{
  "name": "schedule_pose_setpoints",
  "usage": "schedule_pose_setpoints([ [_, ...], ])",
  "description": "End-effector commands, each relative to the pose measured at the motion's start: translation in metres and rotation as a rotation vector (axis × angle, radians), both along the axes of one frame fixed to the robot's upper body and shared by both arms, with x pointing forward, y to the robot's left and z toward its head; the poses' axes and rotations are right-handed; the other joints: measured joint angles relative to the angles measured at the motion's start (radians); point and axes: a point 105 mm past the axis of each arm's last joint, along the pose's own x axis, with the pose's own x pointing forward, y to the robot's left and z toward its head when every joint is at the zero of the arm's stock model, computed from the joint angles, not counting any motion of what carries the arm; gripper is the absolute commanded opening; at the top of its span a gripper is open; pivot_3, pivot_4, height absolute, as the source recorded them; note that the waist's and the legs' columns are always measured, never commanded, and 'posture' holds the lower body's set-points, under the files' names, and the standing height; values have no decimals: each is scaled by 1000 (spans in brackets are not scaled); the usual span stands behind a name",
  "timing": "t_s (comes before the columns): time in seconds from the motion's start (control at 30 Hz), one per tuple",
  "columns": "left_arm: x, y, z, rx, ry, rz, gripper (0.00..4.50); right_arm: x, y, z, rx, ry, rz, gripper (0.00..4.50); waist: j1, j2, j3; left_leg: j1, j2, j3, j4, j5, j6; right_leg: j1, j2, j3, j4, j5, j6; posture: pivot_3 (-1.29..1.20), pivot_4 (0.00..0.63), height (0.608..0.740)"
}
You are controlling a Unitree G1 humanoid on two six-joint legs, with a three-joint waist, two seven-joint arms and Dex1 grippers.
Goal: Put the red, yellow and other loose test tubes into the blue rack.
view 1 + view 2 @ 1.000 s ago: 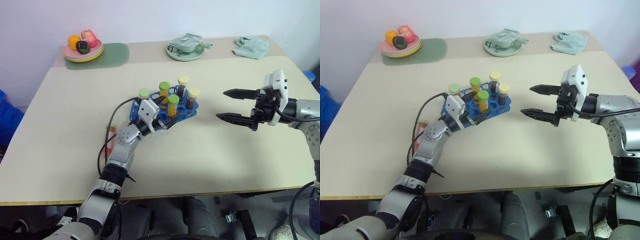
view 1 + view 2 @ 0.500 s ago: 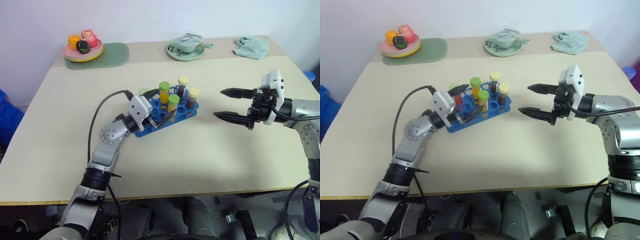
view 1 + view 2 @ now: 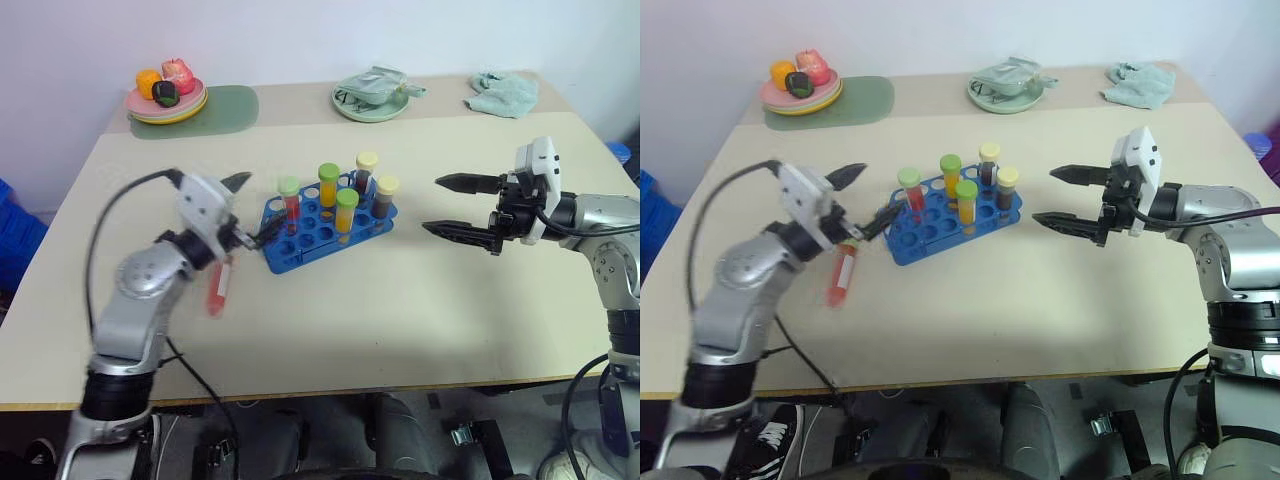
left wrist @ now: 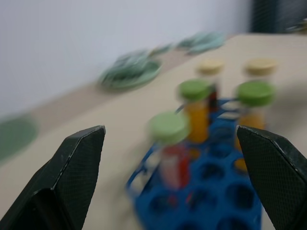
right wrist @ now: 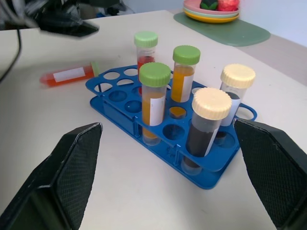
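Test tubes stand five strong in the blue rack (image 3: 330, 222) near the middle of the table (image 3: 400, 300): a red one with a green cap (image 3: 290, 205) at the rack's left end, two orange-yellow ones with green caps, and two dark ones with cream caps. One loose tube (image 3: 217, 290) with reddish-orange liquid and a white label lies flat on the table, just to the left of the rack and apart from it.

By my reading, the red tube is seated and the loose one is what remains. The left gripper (image 3: 240, 205) hangs above the table between the loose tube and the rack, its two fingers spread wide and holding nothing. The right gripper (image 3: 455, 207) hovers to the right of the rack, also wide open and empty, pointing toward it.

The next move likely calls for the left gripper to come down over the lying tube, close across its body, tip it upright, and lower it into a free hole.

The rack is bright blue plastic, rectangular, with a grid of round holes, and sits at a slant to the table's edge.
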Motion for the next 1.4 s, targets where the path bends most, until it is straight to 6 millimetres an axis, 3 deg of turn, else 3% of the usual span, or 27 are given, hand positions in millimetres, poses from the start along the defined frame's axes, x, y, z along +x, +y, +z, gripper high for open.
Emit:
schedule_pose_setpoints([
  [0.03, -12, 7, 21, -64, 98, 41, 4466, -2, 2, 11, 5, -51, 20, 4500, 1, 0, 0, 0, 0, 0, 0, 0, 0, 0, 0, 0, 0, 0, 0, 0, 150, 740],
  [0.17, -20, 19, 15, 86, 205, 220, 4466, -1, 4, 11, 10, -53, 27, 4500, -3, 0, 0, 0, 0, -1, 0, 0, 0, 0, 0, 0, 0, 0, 0, 0, 150, 740],
  [0.33, -24, 27, 2, 127, 379, 327, 4466, -1, 7, 10, 15, -51, 35, 4500, -2, 0, 0, 0, 0, -1, 0, 0, 0, 0, 0, 0, 1, 0, 0, 0, 150, 740],
  [0.53, -28, 54, -41, 26, 687, 314, 4466, -3, 7, 9, 13, -50, 34, 4500, -24, 0, 0, 0, 1, -1, -2, 0, -1, -4, 0, 0, 4, 0, 0, 0, 150, 740],
  [0.63, -29, 62, -44, 2, 765, 326, 4466, -3, 8, 9, 12, -49, 34, 4500, -25, 0, 0, 0, 1, -2, -1, 0, -2, -4, 0, 1, 4, 0, 0, 0, 150, 740],
  [0.9, -29, 61, -40, 0, 948, 321, 4466, -2, 11, 7, 15, -47, 41, 4500, -26, 0, 0, -1, 0, -2, -1, 0, -2, -6, 0, 1, 6, 0, 0, 0, 150, 740],
  [1.03, -34, 64, -53, -15, 1025, 390, 4466, -2, 12, 7, 13, -44, 44, 4500, -27, 0, 0, -1, 0, 0, -1, -1, -3, -9, 0, 1, 8, -1, -1, 0, 150, 740],
  [1.13, -31, 70, -60, -16, 1032, 464, 4466, -2, 12, 7, 12, -40, 45, 4500, -27, 0, 0, -1, 0, 1, -1, -1, -3, -9, 0, 1, 9, -1, -1, 0, 150, 740],
  [1.4, -19, 54, -72, -50, 1028, 521, 4466, -3, 13, 7, 12, -38, 47, 4500, -25, 0, 0, -1, 0, 1, -1, -1, -3, -8, 0, 1, 9, -1, -1, 0, 150, 740],
])
